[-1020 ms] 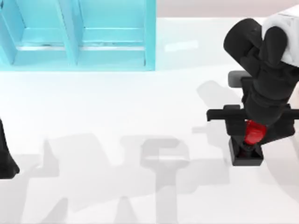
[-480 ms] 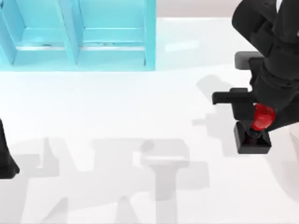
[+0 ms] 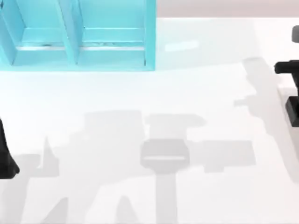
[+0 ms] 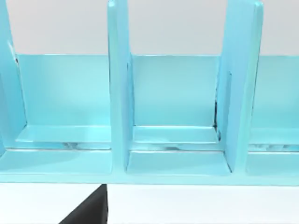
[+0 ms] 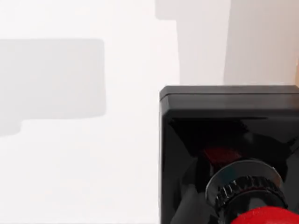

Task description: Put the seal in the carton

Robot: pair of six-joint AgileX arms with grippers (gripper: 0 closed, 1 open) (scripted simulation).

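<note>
The seal fills the lower right of the right wrist view from close up: its black square base (image 5: 224,135) with the glossy red knob (image 5: 261,218) above it, hanging over the white table and held by my right gripper. In the top view my right arm (image 3: 287,68) is at the far right edge, with a black corner of the seal (image 3: 294,112) just below it. A light blue rack with upright dividers is at the back left, and its compartments (image 4: 177,163) face the left wrist camera. My left arm (image 3: 5,158) is parked at the left edge.
The white table (image 3: 140,93) stretches bare between the light blue rack and the right edge, crossed by grey shadows of the arms. A dark part of the left gripper (image 4: 88,212) pokes into the left wrist view below the rack's front.
My right arm has carried the seal up and to the right, from the table's right-middle to the top view's right edge. The left arm has not moved.
</note>
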